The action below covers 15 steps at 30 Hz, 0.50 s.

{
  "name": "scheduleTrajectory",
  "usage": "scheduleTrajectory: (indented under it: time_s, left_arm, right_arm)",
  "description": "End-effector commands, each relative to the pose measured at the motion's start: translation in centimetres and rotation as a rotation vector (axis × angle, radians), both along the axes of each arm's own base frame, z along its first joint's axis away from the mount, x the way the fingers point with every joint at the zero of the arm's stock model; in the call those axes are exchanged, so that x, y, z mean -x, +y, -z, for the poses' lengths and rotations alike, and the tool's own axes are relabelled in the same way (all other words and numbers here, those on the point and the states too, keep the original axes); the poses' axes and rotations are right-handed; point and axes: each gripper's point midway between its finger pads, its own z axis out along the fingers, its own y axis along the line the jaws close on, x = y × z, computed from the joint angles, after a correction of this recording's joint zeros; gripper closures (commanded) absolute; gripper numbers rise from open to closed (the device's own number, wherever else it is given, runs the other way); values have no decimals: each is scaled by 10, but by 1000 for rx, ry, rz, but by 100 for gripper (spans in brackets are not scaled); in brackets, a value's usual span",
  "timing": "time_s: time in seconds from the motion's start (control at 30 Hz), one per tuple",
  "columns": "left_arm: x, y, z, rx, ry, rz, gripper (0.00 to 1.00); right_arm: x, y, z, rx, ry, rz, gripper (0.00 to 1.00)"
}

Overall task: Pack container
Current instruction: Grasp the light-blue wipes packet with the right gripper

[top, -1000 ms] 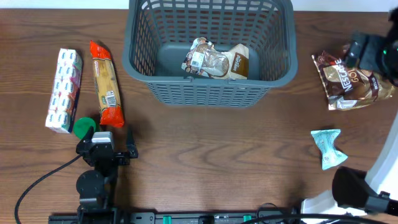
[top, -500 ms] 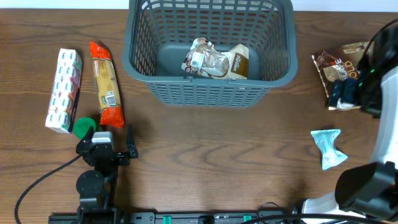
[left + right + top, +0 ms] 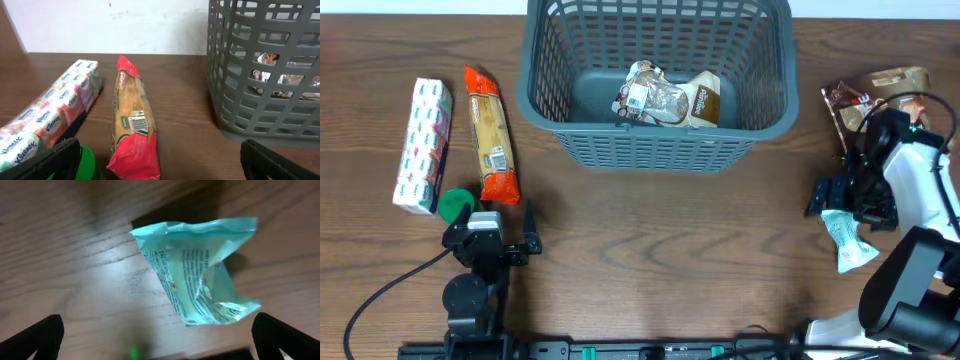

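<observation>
1. One teal packet [image 3: 200, 275] is the item in hand: the right gripper [image 3: 842, 210] hangs over it, jaws spread wide, holding nothing.
2. Next, I judge, it must lower, close on the packet and carry it to the container [image 3: 660, 150].
3. The container stands well apart, farther back and to this gripper's left, with packets [image 3: 665, 97] inside.
4. The left gripper [image 3: 528, 235] rests wide and empty near the pasta packet [image 3: 490, 135].
</observation>
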Motion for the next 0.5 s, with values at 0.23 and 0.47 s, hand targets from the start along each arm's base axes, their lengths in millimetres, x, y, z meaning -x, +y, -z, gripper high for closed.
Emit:
scheduleTrajectory:
  time_s: [0.23, 0.47]
  left_arm:
    - [2, -2, 16, -12, 50, 11, 1]
    - [2, -2, 16, -12, 50, 11, 1]
  right_arm:
    - [1, -20, 2, 100, 0, -72, 1]
    - [-11, -18, 4, 76, -42, -164, 1]
